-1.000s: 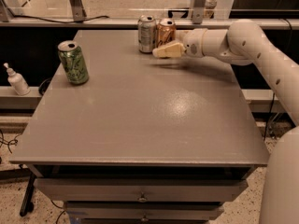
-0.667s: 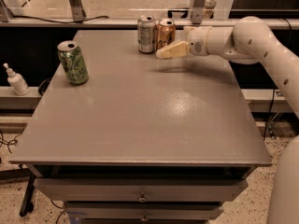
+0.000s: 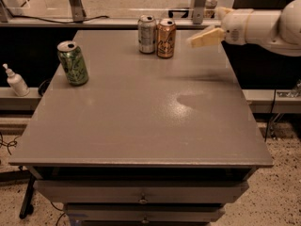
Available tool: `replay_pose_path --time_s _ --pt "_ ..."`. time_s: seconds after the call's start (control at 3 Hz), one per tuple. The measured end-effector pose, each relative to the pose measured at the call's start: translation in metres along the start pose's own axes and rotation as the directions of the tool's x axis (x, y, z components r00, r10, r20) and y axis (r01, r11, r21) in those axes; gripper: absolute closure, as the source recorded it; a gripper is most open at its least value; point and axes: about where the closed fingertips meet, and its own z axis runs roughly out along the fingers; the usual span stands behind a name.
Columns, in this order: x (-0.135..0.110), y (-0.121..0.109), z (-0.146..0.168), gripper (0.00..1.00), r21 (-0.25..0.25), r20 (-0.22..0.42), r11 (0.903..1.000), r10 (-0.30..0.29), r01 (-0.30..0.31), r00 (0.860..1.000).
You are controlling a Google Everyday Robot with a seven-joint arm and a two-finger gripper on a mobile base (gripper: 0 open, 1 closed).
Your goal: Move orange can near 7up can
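Note:
The orange can (image 3: 166, 37) stands upright at the far edge of the grey table (image 3: 141, 121), right beside the silver-grey 7up can (image 3: 147, 34), which is on its left; the two nearly touch. My gripper (image 3: 203, 37) hovers above the table's far right part, a short way to the right of the orange can and apart from it. It is open and holds nothing. The white arm (image 3: 268, 25) reaches in from the right edge of the view.
A green patterned can (image 3: 72, 62) stands upright near the table's left edge. A small white pump bottle (image 3: 15, 81) sits on a low shelf left of the table. Drawers (image 3: 141, 197) are below the front edge. Metal posts stand behind the table.
My gripper has drawn back to the right, away from the orange can. The orange can stays standing next to the 7up can. The view is unchanged.

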Motion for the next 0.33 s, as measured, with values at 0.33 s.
replay_pose_path --time_s 0.33 --pt "-0.0287 -0.0013 -0.062 0.0 0.043 0.031 0.9963 -0.075 0.074 0.997"
